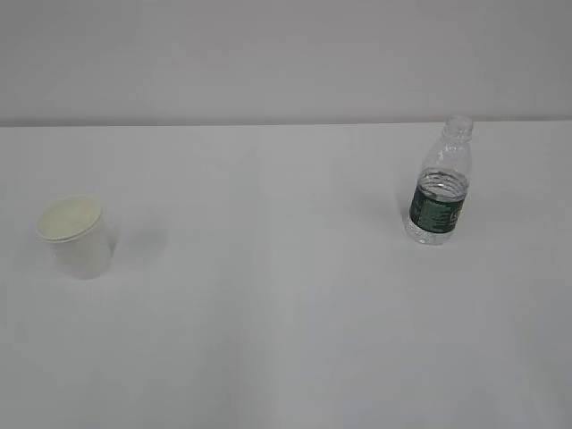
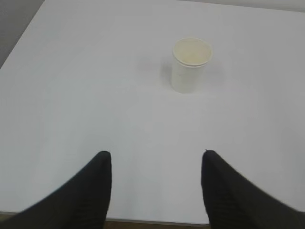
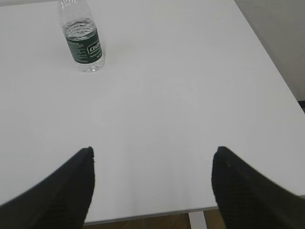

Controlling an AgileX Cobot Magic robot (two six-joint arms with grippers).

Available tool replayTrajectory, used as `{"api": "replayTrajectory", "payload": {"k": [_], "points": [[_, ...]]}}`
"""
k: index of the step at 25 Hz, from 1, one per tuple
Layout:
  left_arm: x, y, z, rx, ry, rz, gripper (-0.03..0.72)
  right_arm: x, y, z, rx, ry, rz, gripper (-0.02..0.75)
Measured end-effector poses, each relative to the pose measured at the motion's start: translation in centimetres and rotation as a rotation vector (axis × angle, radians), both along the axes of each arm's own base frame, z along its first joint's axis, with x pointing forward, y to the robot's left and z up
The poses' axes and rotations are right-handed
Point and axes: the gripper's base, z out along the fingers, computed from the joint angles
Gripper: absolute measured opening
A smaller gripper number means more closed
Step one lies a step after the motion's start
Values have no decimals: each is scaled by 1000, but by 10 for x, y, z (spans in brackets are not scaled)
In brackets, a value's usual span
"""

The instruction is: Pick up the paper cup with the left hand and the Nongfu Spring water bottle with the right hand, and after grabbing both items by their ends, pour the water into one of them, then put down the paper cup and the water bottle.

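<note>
So the whole scene is basically one big plain white surface against a pale grey-white wall, very bare and evenly lit, with only soft shadows beside the objects. The paper cup stands upright on the left side of the exterior view, open end up, cream inside showing. The Nongfu Spring water bottle is upright way over on the right, well apart from the cup, no cap on its neck, dark green label band around the middle. The water line sits just above that label.

Neither arm shows in the exterior view. From the left wrist view, the left hand's claw is spread wide with nothing between its fingers, hanging over the near edge of the surface, the cup well ahead of it and a bit to the right. A strip of darker grey floor shows past the surface's far left corner. In the right wrist view, the right hand's claw is spread too, empty, with the bottle far off at the upper left. The surface's right edge cuts diagonally there, with a pale wall beyond it.
</note>
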Motion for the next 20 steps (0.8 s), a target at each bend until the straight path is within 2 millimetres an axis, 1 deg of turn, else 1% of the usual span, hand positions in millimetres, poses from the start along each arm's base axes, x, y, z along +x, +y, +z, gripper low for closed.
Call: {"api": "replayTrajectory", "payload": {"k": [7,20], "points": [[0,0,0,0,0,0,400,0,0,0,0,0,0,573],[0,0,0,-1,0,-1,383,0,0,0,0,0,0,573]]}}
